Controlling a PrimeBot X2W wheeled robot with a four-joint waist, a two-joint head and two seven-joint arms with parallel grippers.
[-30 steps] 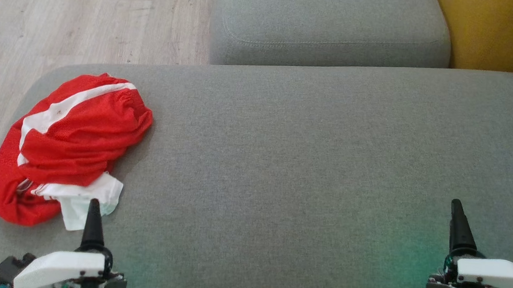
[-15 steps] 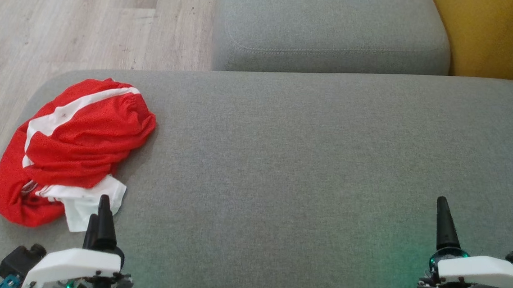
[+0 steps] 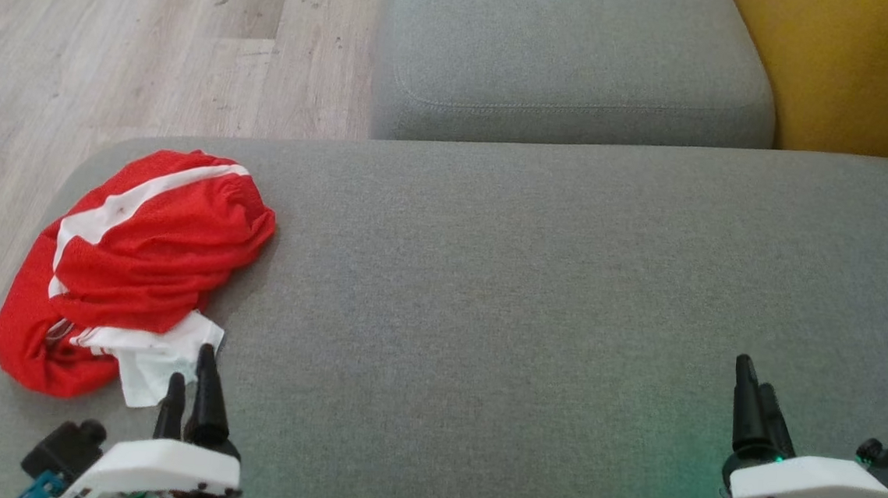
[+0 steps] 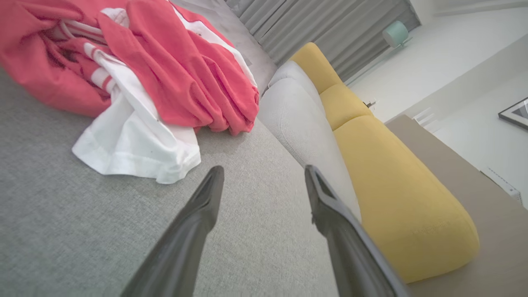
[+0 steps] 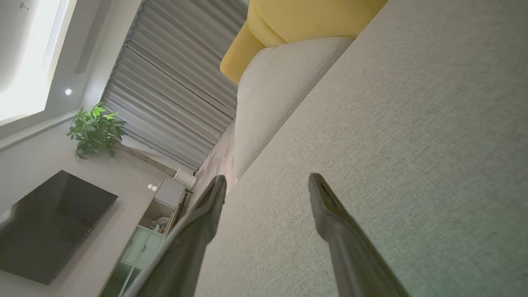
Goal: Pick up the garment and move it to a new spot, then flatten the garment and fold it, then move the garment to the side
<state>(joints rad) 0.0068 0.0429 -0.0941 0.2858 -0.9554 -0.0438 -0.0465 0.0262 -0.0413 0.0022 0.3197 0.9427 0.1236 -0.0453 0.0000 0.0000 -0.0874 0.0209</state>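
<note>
A crumpled red garment (image 3: pixel 147 252) with white stripes and a white hem lies bunched at the left end of the grey cushion (image 3: pixel 535 287). My left gripper (image 3: pixel 191 376) stands open just in front of the white hem, not touching it. In the left wrist view the garment (image 4: pixel 173 74) fills the upper left, and the open left gripper (image 4: pixel 262 175) points past its white corner, with nothing between the fingers. My right gripper (image 3: pixel 754 380) is open over bare cushion at the lower right. In the right wrist view the right gripper (image 5: pixel 267 181) also has nothing between its fingers.
A second grey cushion (image 3: pixel 567 54) sits beyond the main one, with a yellow cushion (image 3: pixel 855 67) at the far right. Wooden floor (image 3: pixel 115 38) lies off the cushion's left edge and far side. Bare cushion stretches between the garment and my right gripper.
The head camera has tilted, shifting the whole scene down. My left gripper has turned so both fingers show and has shifted right. The right gripper has shifted left.
</note>
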